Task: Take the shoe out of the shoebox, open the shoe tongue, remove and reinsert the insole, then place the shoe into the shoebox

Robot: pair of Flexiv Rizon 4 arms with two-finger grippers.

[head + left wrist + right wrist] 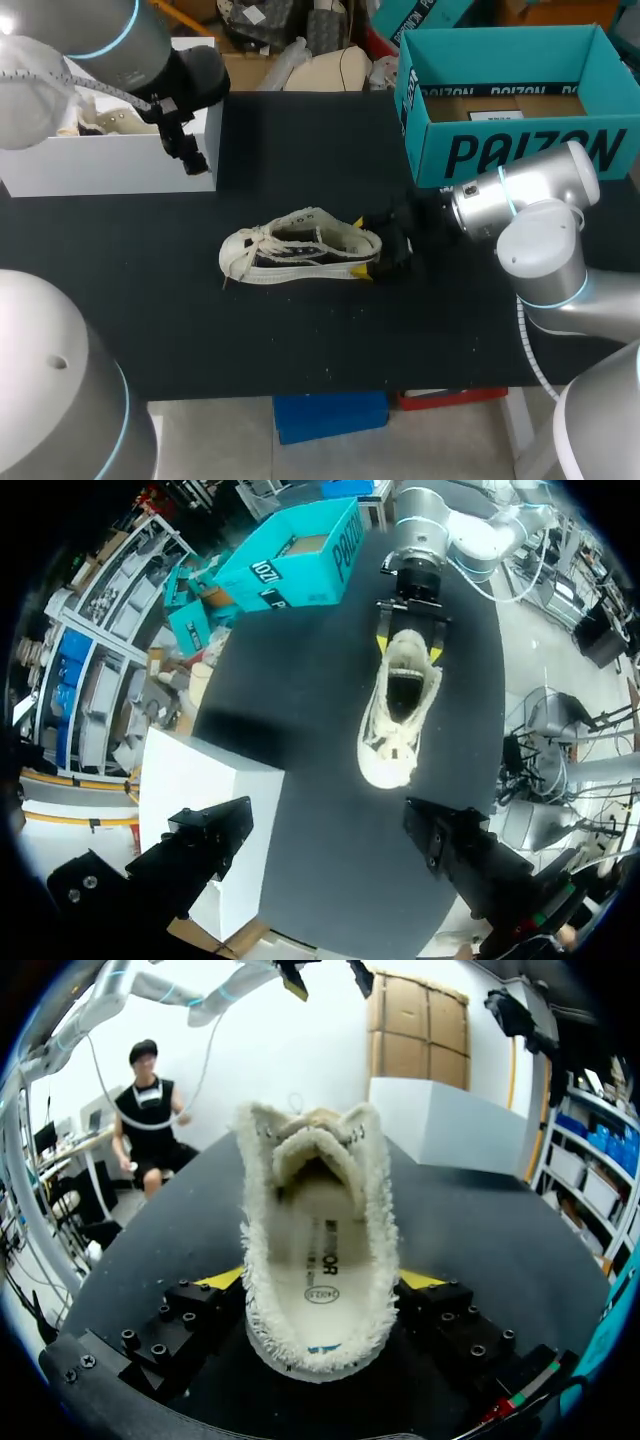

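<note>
From my screen the shoe stands sole-down near the middle of the black bench, outside both boxes. Its long axis runs side to side across the bench, with the laced toe toward my left arm's side and the heel toward my right. The right claw comes in low from the right and pinches the heel, one yellow tip pressed against each flank. The right wrist view looks straight down the shoe's length from the heel, and the insole lies flat inside the fuzzy collar. The left claw hangs above the bench at the far left, spread wide with nothing between its fingers, just beside the front corner of a white box. The teal shoebox sits at the far right corner, its opening facing up, well apart from the shoe and behind the right arm. Bare bench lies between the toe and the white box. More bare surface runs from the shoe's side to the near edge, and another strip lies behind the shoe toward the far edge.
</note>
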